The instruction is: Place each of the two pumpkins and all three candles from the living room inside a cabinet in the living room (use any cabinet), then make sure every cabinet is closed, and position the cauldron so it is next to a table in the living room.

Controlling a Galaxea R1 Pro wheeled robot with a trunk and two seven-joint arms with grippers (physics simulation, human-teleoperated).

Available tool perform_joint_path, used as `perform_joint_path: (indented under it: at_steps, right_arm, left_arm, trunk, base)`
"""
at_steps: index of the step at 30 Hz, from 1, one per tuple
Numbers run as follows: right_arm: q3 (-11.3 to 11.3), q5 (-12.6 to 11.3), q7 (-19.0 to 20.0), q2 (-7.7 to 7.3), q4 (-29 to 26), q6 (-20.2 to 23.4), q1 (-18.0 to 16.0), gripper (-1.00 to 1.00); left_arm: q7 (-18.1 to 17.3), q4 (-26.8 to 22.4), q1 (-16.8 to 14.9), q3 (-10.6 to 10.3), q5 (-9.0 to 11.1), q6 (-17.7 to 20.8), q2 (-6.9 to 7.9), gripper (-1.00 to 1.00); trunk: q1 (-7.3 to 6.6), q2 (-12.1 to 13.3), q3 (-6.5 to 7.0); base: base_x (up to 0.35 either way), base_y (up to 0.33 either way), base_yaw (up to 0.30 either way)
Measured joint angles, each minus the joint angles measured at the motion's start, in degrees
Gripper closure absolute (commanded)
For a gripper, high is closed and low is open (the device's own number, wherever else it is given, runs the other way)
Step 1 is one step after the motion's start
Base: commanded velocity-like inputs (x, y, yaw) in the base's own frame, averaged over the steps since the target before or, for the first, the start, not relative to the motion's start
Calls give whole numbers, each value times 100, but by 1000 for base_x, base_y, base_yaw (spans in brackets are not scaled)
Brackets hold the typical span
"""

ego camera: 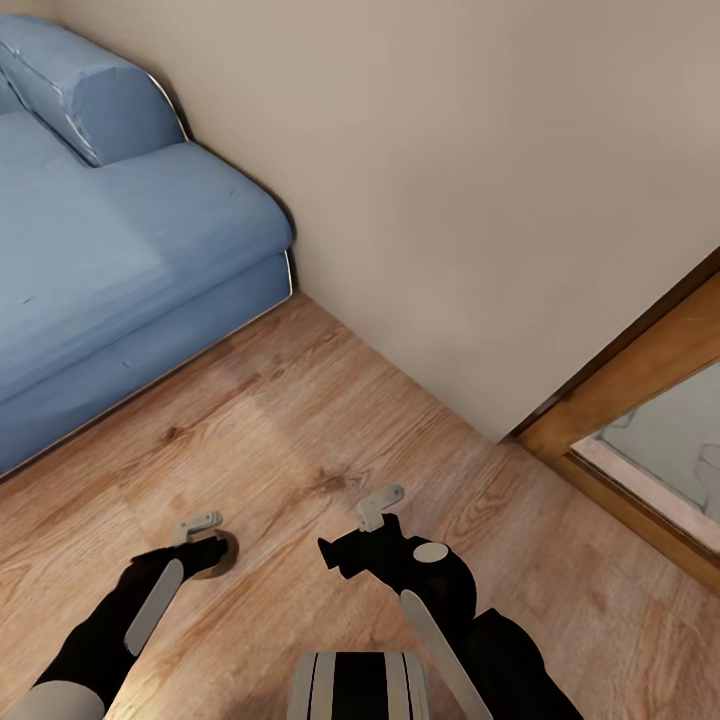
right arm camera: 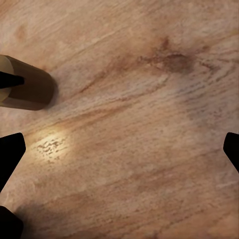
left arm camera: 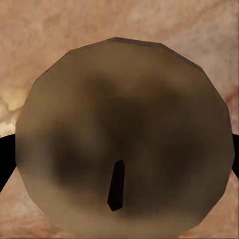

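One candle, a thick beige cylinder with a dark wick, sits between the dark fingers of my left gripper, which is shut on its sides. In the head view the candle is just under my left gripper, low over the wooden floor at the lower left. The right wrist view catches the same candle from the side. My right gripper hangs open beside it over bare floor, with its fingers spread wide and nothing between them. The pumpkins, cabinet, cauldron and table are out of view.
A blue sofa fills the upper left, against a beige wall. A wooden door frame with a pale pane runs along the right. Wood-plank floor lies open between the sofa and the frame.
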Motion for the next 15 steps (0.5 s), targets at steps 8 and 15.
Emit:
perform_joint_path:
  at_steps: [8, 15]
  right_arm:
    - [-22, 0, 24, -4, 0, -2, 0, -100]
    - [-44, 0, 27, 12, 0, -23, -57, -100]
  left_arm:
    - [7, -660, 303, 54, -5, 145, 10, 100]
    - [70, -2450, 1331, 605, 143, 918, -172, 100]
  trunk:
    - [0, 0, 0]
    - [0, 0, 0]
  base:
    - [0, 0, 0]
    - [0, 0, 0]
